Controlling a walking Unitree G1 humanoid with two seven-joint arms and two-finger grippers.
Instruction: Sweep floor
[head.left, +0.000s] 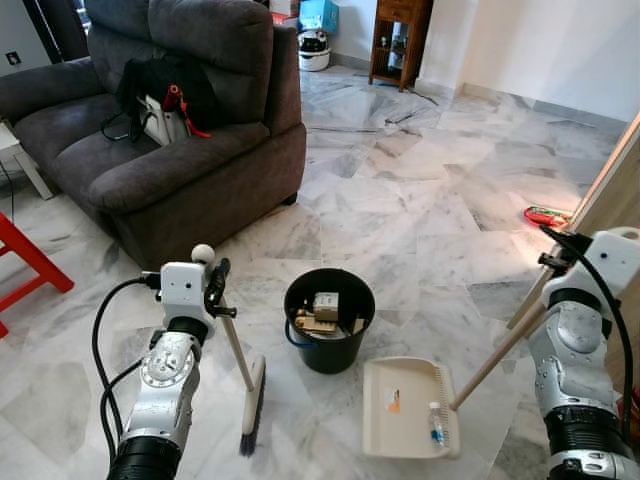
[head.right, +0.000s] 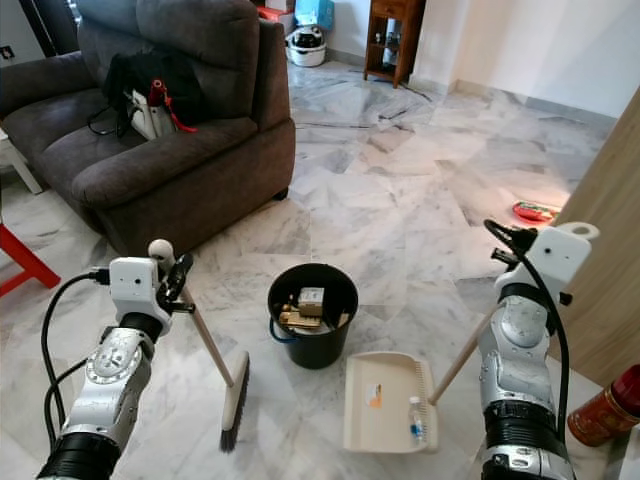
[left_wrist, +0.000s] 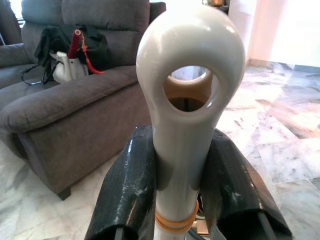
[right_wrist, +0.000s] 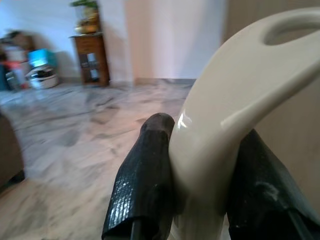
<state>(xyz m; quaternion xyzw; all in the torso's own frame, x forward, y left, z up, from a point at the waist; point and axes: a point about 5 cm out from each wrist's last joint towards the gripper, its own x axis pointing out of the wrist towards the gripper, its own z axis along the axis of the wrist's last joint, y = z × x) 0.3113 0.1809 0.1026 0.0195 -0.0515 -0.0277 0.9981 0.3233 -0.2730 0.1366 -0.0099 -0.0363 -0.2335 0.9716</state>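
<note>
- Broom (head.left: 250, 400): brush head on the marble floor (head.left: 420, 190), left of the bucket; its pale stick slants up to the left gripper (head.left: 214, 284).
- Left gripper: clamped on the top of the broom handle. Left wrist view shows both black fingers (left_wrist: 127, 195) pressed against the cream shaft, just under the ringed end (left_wrist: 190, 60).
- Dustpan (head.left: 408, 408): cream, flat on the floor, right of the bucket and near it, not touching. A small bottle (head.left: 436, 422) and an orange scrap (head.left: 393, 402) lie in it.
- Dustpan's long handle (head.left: 500, 350) runs up and to the right to the right gripper (right_wrist: 200, 175), whose black fingers (right_wrist: 142, 185) are closed around the handle's curved cream grip.
- Bucket (head.left: 329, 320): black, round, upright between broom head and dustpan; holds a small box and cardboard-like bits, exact contents unclear.
- Sofa (head.left: 160, 130): dark grey, behind and left of the bucket. A black bag (head.left: 165, 85) with a white item and a red strap sits on its seat.
- Red furniture frame (head.left: 25, 265) at the far left edge.
- Wooden cabinet (head.left: 398, 40) against the far wall; a white rounded object and a blue box beside it.
- Red flat item (head.left: 545, 215) on the floor at right, next to a wooden panel (head.right: 610, 260).
- Red canister (head.right: 605, 405) at the lower right in the right eye view.
</note>
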